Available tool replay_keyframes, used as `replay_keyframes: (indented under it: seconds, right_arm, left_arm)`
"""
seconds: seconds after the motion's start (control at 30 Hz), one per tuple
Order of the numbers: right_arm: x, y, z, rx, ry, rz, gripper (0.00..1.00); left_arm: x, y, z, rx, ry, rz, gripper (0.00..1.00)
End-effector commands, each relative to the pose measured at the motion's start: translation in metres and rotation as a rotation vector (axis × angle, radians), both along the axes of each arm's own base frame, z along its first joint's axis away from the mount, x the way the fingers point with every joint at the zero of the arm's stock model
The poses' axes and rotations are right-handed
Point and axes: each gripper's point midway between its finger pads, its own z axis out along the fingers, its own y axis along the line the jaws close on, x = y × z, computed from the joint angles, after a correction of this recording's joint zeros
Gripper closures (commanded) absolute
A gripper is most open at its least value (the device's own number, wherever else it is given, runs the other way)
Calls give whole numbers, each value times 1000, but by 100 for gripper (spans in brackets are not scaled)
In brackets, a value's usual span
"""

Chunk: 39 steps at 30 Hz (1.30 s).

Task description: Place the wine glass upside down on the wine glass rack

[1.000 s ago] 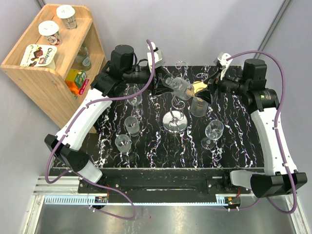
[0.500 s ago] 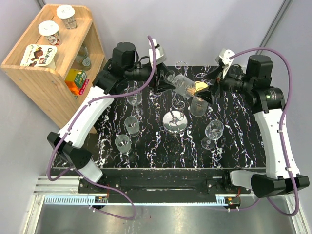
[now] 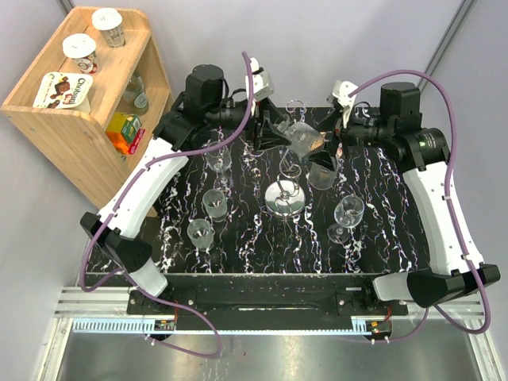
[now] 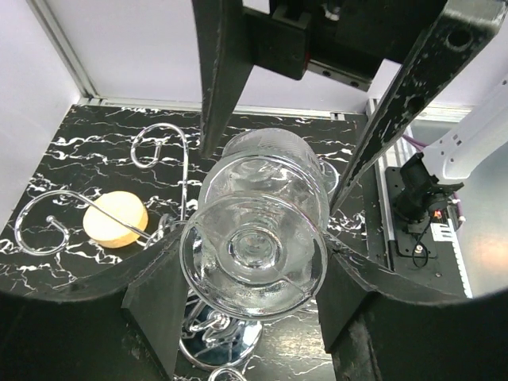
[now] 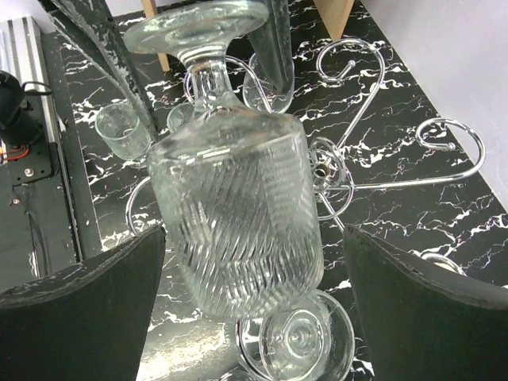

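Nearest, on the black marble table, a loose stemmed glass stands right of the wine glass rack, which rests on its mirror disc at mid-table. Above the rack's curled arms, the wine glass lies tilted, foot toward the left arm. The left gripper pinches it between both fingers. The right gripper is spread wide, fingers flanking the ribbed bowl.

Ribbed clear wine glass hangs tilted sideways just above the upright chrome wine glass rack.
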Motion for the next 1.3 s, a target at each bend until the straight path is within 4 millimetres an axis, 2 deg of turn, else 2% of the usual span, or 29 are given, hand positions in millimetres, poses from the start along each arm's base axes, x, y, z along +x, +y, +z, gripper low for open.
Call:
replay_keyframes:
  seconds: [0.0, 0.17, 0.33, 0.63, 0.77, 0.9, 1.07, 1.13, 1.2, 1.27]
  right_arm:
    - [-4, 8, 13, -25, -63, 29, 0]
    - [-4, 12, 4, -45, -49, 35, 1]
    - [-5, 12, -3, -52, -46, 36, 6]
    - [-7, 10, -8, -64, -43, 34, 7]
    - [-9, 12, -9, -56, -29, 47, 12]
    - [-12, 13, -7, -47, -33, 63, 21]
    - [-15, 15, -5, -45, -39, 84, 39]
    - [-16, 15, -5, -47, -36, 90, 51]
    - [-18, 16, -6, -49, -29, 101, 68]
    - [-19, 16, -7, -52, -26, 106, 76]
  left_arm:
    - [-24, 1, 53, -103, -125, -66, 100]
    - [-31, 1, 56, -108, -121, -79, 100]
    - [-34, 2, 56, -109, -119, -83, 100]
    - [-36, 3, 60, -118, -122, -86, 100]
    - [-37, 3, 61, -122, -114, -91, 100]
    - [-37, 3, 59, -119, -103, -96, 100]
    - [-38, 3, 59, -119, -101, -95, 100]
    - [-37, 2, 58, -120, -98, -92, 100]
    - [-35, 2, 58, -119, -94, -89, 100]
    - [-36, 2, 59, -121, -93, -92, 100]
